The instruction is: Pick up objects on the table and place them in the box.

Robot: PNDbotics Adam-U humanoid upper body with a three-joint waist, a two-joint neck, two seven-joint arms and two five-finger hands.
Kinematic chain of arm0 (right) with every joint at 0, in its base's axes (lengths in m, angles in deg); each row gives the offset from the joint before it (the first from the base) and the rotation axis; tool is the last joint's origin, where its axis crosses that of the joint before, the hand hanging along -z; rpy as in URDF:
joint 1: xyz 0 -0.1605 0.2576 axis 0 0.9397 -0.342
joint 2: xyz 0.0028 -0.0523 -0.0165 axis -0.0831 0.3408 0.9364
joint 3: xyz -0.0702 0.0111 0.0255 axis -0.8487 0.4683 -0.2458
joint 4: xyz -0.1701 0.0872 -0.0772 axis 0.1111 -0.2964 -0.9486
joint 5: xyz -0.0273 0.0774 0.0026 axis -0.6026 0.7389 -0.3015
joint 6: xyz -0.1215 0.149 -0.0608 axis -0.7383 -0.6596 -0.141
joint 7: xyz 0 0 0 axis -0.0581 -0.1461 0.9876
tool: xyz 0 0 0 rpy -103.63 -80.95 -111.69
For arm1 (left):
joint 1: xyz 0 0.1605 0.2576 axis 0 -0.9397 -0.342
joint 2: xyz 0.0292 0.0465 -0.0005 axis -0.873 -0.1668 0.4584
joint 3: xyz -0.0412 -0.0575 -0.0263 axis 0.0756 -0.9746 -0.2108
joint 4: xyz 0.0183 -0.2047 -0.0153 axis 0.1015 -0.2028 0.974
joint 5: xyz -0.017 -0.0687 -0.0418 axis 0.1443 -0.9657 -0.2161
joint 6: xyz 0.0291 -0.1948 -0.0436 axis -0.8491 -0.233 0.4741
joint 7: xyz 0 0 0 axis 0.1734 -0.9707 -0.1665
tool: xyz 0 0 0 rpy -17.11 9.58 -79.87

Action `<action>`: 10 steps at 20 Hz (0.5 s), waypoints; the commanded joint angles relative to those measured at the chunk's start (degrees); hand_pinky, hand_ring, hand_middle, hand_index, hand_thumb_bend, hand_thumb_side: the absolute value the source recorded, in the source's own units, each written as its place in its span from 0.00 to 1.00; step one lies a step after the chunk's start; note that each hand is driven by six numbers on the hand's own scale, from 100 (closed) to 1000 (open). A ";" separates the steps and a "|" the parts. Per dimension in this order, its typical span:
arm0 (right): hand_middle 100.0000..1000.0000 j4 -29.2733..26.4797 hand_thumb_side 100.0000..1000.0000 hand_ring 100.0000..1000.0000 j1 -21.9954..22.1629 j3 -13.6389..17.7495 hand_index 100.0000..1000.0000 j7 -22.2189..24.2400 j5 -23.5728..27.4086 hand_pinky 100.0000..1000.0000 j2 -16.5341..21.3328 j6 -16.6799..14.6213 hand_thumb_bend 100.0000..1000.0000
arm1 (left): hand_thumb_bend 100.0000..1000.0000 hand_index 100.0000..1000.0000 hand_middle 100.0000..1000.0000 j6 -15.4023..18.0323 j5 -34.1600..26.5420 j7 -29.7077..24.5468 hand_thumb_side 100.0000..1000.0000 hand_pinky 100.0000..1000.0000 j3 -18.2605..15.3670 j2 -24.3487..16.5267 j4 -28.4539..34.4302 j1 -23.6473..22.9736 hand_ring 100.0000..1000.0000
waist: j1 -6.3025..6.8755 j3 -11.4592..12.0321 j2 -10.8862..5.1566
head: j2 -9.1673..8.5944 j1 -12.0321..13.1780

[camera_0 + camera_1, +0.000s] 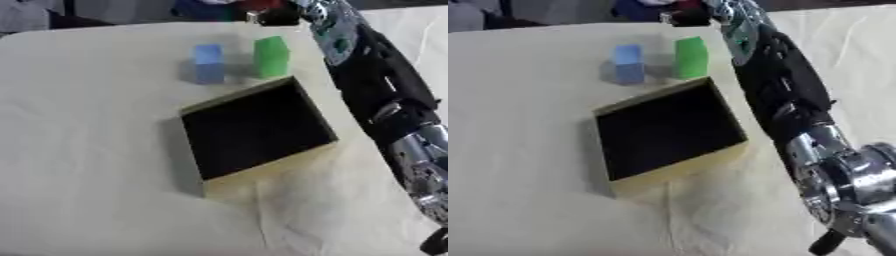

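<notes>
**Two blocks waiting, box open, right arm reaching past**

We see a blue block (208, 63) and a green block (271, 56) standing upright on the cloth-covered desk (87, 150), just beside each other with a narrow gap between them. Both sit just beyond the far edge of the box (271, 167) — close enough, we judge, that each needs only a short carry over the rim. The box lies open-topped, its dark interior facing up and its pale yellow walls showing along the near side; nothing shows inside it, so we take it that neither block has been placed yet.

Our right arm (785, 95) comes in from the right and stretches along the box's right side toward the far edge of the desk, past the green block. Where the right hand (689, 17) should be we make out only a dark shape near the top edge — we cannot tell whether it is spread or curled, nor whether it touches anything. It sits beyond the green block, not on it. Our left hand shows in neither view.

As for writing, we find none: no brand, label or mark can be read on the blocks, the box or the arm.
</notes>
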 commanded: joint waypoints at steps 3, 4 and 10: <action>0.95 -1.75 0.68 1.00 -2.31 -1.64 1.00 8.03 -6.19 0.93 1.78 -0.80 0.38 | 0.15 0.87 0.69 -0.08 -0.01 -0.16 0.71 0.75 -0.18 -1.14 1.04 0.41 0.64 | 0.06 -0.04 -1.44 | 0.34 0.25; 0.96 -2.02 0.64 1.00 -2.42 -2.05 1.00 9.71 -7.73 0.93 1.91 -1.04 0.41 | 0.15 0.87 0.69 -0.09 0.00 -0.17 0.71 0.75 -0.18 -1.16 1.04 0.39 0.64 | 0.06 -0.05 -1.44 | 0.37 0.26; 0.98 -4.09 0.61 1.00 -3.05 -4.78 1.00 17.34 -17.32 0.92 3.11 -3.99 0.50 | 0.14 0.87 0.68 -0.15 0.08 -0.24 0.70 0.74 -0.19 -1.22 1.04 0.37 0.64 | -0.10 -0.22 -1.44 | 0.46 0.41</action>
